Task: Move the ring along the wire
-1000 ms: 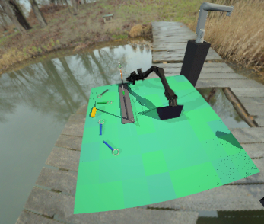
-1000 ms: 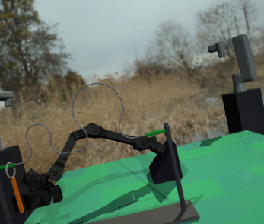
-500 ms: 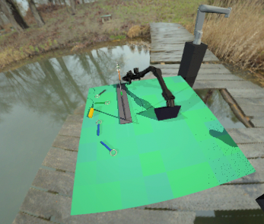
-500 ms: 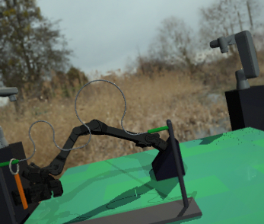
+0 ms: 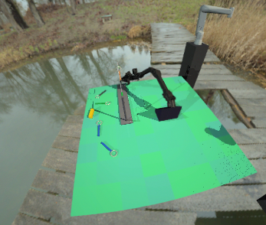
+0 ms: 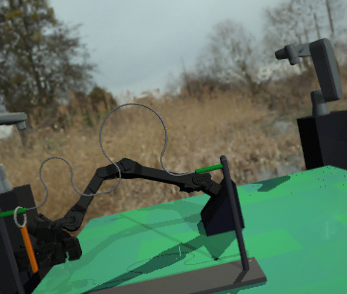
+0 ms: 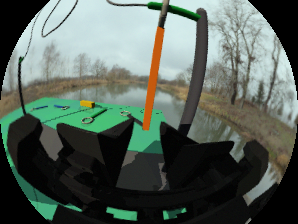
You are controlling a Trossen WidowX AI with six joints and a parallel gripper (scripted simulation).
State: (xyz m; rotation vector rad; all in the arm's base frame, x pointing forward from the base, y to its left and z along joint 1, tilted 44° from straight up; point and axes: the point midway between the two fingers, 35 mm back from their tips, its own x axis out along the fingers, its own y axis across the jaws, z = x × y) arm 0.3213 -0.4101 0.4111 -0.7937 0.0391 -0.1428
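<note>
Closing on the handle looks like the step in hand, the ring transfer still to do. Gripper (image 5: 123,81) (image 6: 34,250) (image 7: 147,123) moderately parted, nothing held. In the wrist view, orange handle (image 5: 120,75) (image 6: 29,250) (image 7: 153,75) rises ahead of the fingers, its lower end showing between the tips; whether it is deep enough for a grip, cannot tell. Ring (image 5: 119,67) (image 6: 20,217) (image 7: 163,15) above the gripper, hanging on the near green part (image 6: 12,213) (image 7: 182,12), beside the near post (image 6: 8,250) (image 7: 197,65).

Best practice: centre on the handle, advance gently, squeeze evenly. A lopsided approach could swing the ring toward the grey wire (image 6: 133,104) (image 7: 122,4). Once gripped, centre the ring around the wire before travelling, turning with each bend.

Surface: green patchwork mat (image 5: 136,180) (image 6: 287,215) (image 7: 50,117) below the gripper, carrying the dark base plank (image 5: 125,111) (image 6: 187,281) (image 7: 142,170). Surroundings: weathered boards, pond, reeds, bare trees; overcast light.
</note>
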